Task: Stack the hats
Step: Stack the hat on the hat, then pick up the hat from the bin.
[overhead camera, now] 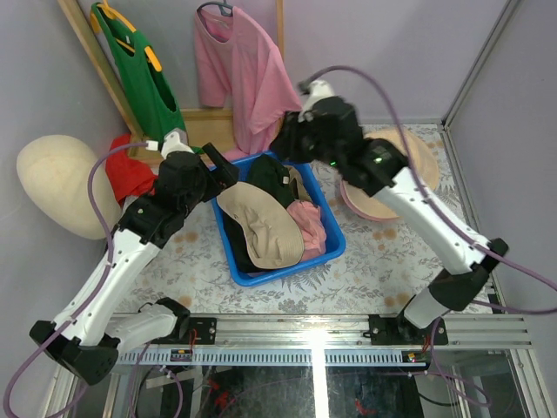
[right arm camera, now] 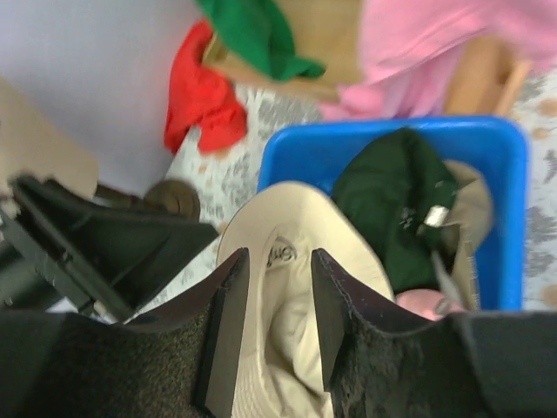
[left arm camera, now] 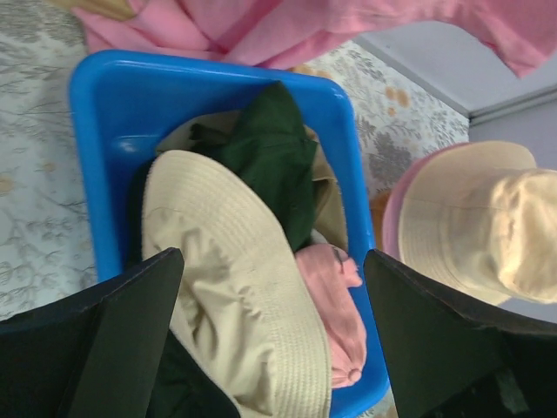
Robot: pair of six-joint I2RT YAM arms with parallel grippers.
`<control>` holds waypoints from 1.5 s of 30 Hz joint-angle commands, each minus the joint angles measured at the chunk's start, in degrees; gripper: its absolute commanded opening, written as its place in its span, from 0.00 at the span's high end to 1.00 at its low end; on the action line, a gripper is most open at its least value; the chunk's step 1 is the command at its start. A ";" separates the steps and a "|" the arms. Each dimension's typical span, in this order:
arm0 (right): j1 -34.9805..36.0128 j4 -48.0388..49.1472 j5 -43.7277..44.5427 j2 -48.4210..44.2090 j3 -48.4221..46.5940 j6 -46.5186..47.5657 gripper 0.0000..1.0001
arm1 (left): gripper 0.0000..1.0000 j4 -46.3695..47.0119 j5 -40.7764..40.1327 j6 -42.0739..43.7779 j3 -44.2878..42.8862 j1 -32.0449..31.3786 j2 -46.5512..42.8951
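A blue bin (overhead camera: 287,270) in the middle of the table holds an upturned tan bucket hat (overhead camera: 261,222), a dark green cap (overhead camera: 270,174) and a pink cap (overhead camera: 309,222). To its right a tan hat (overhead camera: 418,152) sits on a pink hat (overhead camera: 361,202), partly hidden by my right arm. My left gripper (overhead camera: 228,170) is wide open and empty above the bin's far left corner (left arm camera: 96,131). My right gripper (overhead camera: 287,146) is open and empty above the bin's far edge. The tan bucket hat (right arm camera: 287,205) shows below its fingers.
A cream mannequin head (overhead camera: 57,183) stands at the far left. A green T-shirt (overhead camera: 130,70) and a pink T-shirt (overhead camera: 239,74) hang on a wooden rack (overhead camera: 209,122) behind the bin. A red cloth (overhead camera: 130,170) lies by the left arm. Walls close the back and right.
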State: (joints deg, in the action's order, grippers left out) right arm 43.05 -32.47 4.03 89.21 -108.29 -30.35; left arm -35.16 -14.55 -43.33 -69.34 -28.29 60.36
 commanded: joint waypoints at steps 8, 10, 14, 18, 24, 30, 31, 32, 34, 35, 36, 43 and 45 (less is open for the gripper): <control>17.44 -5.67 9.63 8.65 -5.02 3.95 0.55 | 0.16 -5.26 -4.62 -5.22 7.34 6.99 -8.66; 19.62 -6.88 10.04 10.42 -5.29 3.72 0.55 | 0.16 -5.44 -5.20 -6.49 8.69 7.95 -10.12; 22.95 -8.42 10.74 13.26 -4.98 3.01 0.53 | 0.16 -5.74 -5.32 -7.90 9.81 9.65 -11.38; 23.74 -9.24 11.14 15.14 -3.71 2.02 0.52 | 0.15 -5.84 -5.23 -8.96 10.89 10.39 -12.29; 23.76 -8.26 10.97 15.96 0.45 0.84 0.52 | 0.15 -5.89 -4.79 -9.23 12.25 11.11 -13.31; 23.76 -8.12 11.08 17.66 1.60 0.71 0.51 | 0.15 -5.41 -4.32 -8.67 12.38 11.52 -13.19; 23.76 -8.06 10.88 18.02 1.59 0.77 0.51 | 0.15 -5.19 -4.15 -8.62 12.39 11.64 -13.10; 23.76 -8.13 10.83 18.33 1.45 0.73 0.51 | 0.15 -5.08 -3.98 -8.61 12.46 11.68 -13.06; 23.78 -8.36 10.84 18.94 1.07 0.73 0.52 | 0.15 -4.93 -3.82 -8.54 12.68 11.81 -12.88; 23.68 -8.51 10.86 19.34 0.90 0.69 0.53 | 0.15 -4.77 -3.67 -8.50 12.80 11.84 -12.81; 23.64 -8.71 10.75 19.74 0.58 0.72 0.55 | 0.15 -4.68 -3.58 -8.52 12.90 11.90 -12.80; 22.14 -8.07 7.76 19.36 -0.82 0.34 1.00 | 0.14 -3.98 -2.75 -7.71 13.12 13.09 -12.89; 21.60 -8.83 7.22 18.74 -2.29 0.29 1.00 | 0.14 -3.83 -2.40 -7.48 13.09 13.69 -12.77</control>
State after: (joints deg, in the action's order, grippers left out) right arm 65.84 -41.60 12.32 109.86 -106.80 -29.95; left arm -40.77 -17.47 -51.59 -56.49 -15.88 47.72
